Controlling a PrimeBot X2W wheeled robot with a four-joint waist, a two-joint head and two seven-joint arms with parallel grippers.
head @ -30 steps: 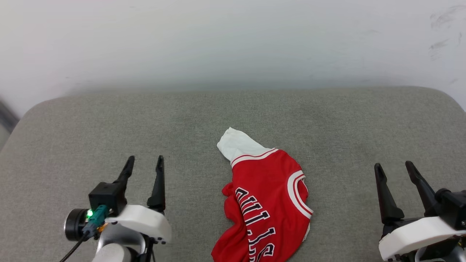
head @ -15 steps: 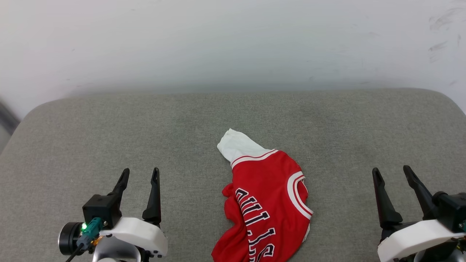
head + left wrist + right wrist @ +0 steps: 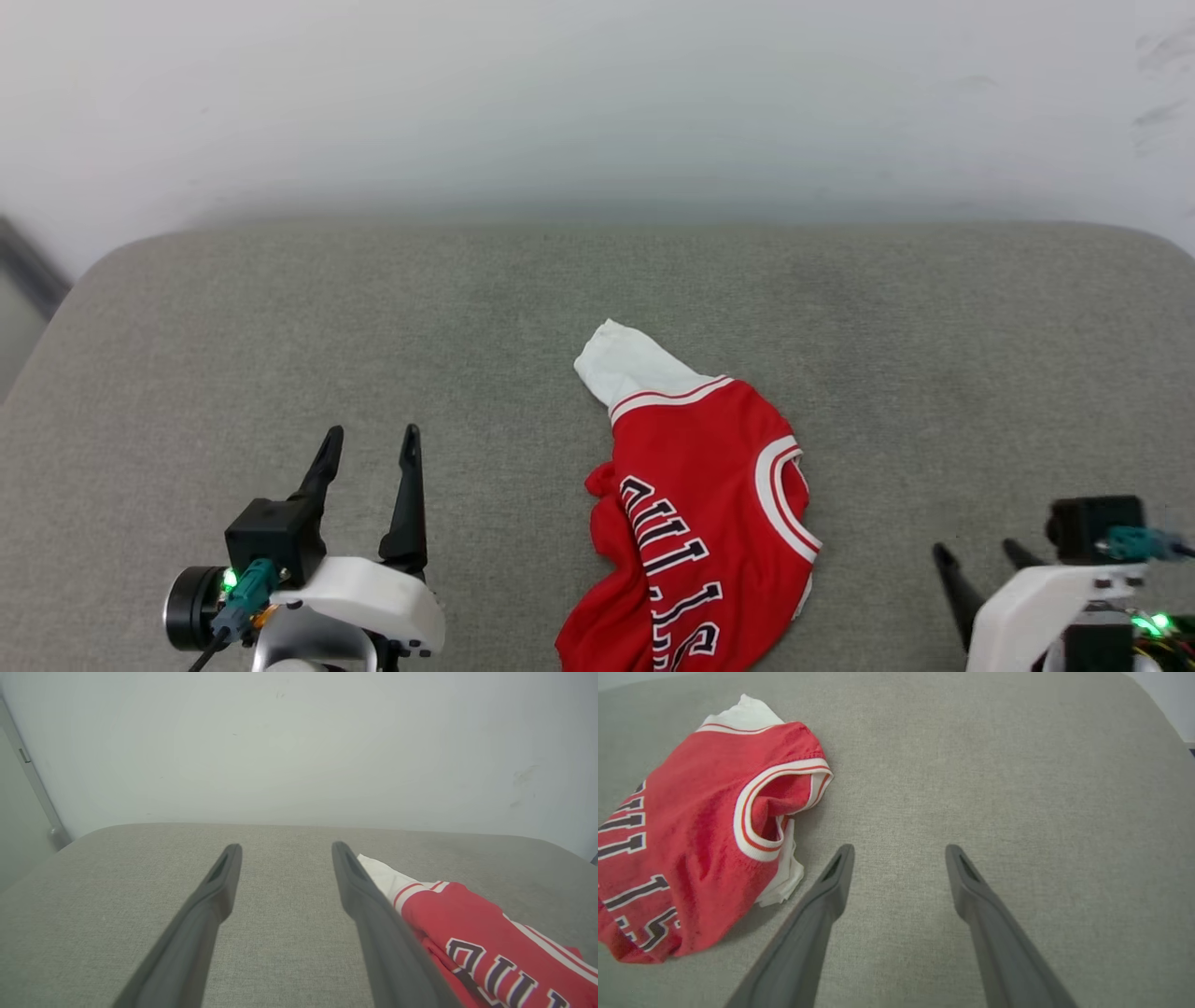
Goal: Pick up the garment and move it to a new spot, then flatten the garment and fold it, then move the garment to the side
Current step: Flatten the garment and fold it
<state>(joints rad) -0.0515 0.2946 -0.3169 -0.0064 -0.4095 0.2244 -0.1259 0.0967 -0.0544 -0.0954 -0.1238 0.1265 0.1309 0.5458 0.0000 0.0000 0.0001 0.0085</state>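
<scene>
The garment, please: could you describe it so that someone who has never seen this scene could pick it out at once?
On the grey padded surface, look at its near part, between the left gripper and the right gripper. There lies the garment, crumpled: bright red with a white sleeve, striped trim and black lettering, unlike the dark-fingered grippers beside it.

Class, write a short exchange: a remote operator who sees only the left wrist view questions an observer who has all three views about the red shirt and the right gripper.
Operator: Where is the neck opening of the garment?
Observer: On the side facing the right gripper; the striped collar gapes open there.
Operator: Is that gripper touching it?
Observer: No. Its fingers stand apart over bare cushion, clear of the cloth.
</scene>
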